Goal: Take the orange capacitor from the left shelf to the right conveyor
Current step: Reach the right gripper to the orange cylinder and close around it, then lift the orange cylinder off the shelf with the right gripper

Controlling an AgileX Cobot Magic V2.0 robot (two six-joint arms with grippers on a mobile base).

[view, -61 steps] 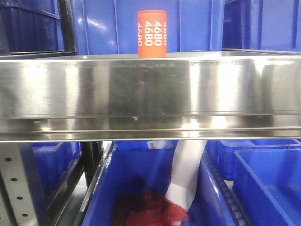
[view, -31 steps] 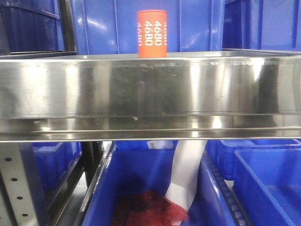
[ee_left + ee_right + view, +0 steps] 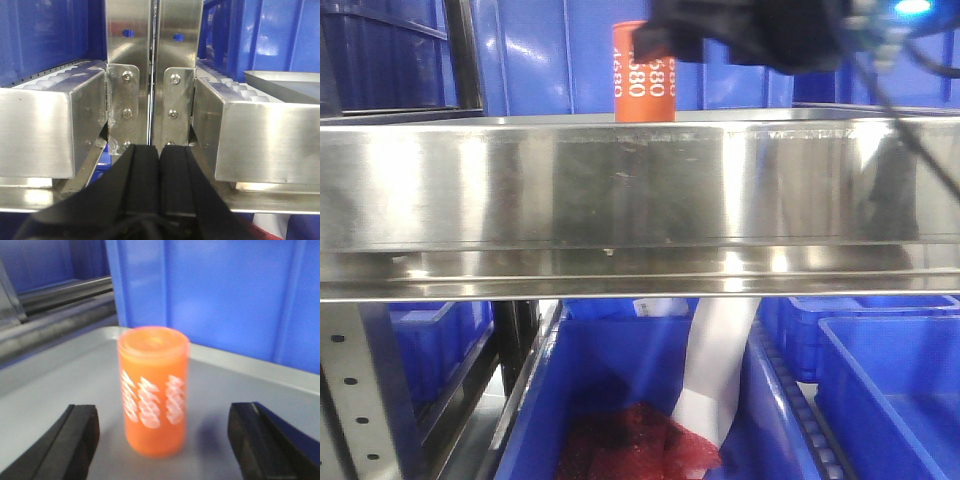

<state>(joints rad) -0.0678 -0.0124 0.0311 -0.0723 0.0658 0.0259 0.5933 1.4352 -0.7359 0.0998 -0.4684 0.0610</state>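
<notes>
Right fingers (image 3: 77, 437) wide apart, orange capacitor (image 3: 153, 390) between, untouched

Front camera sat low, close, square to the left shelf (image 3: 620, 190) lip. Right wrist looked closely onto the orange capacitor (image 3: 152, 390), also in front view; left wrist faced steel uprights (image 3: 129, 50).

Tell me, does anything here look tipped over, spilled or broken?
Nothing much. The capacitor stands upright on the shelf, flanked by the open right claw, untouched. The only untidy bit is a crumpled red net with a white strip in the blue bin below.
</notes>
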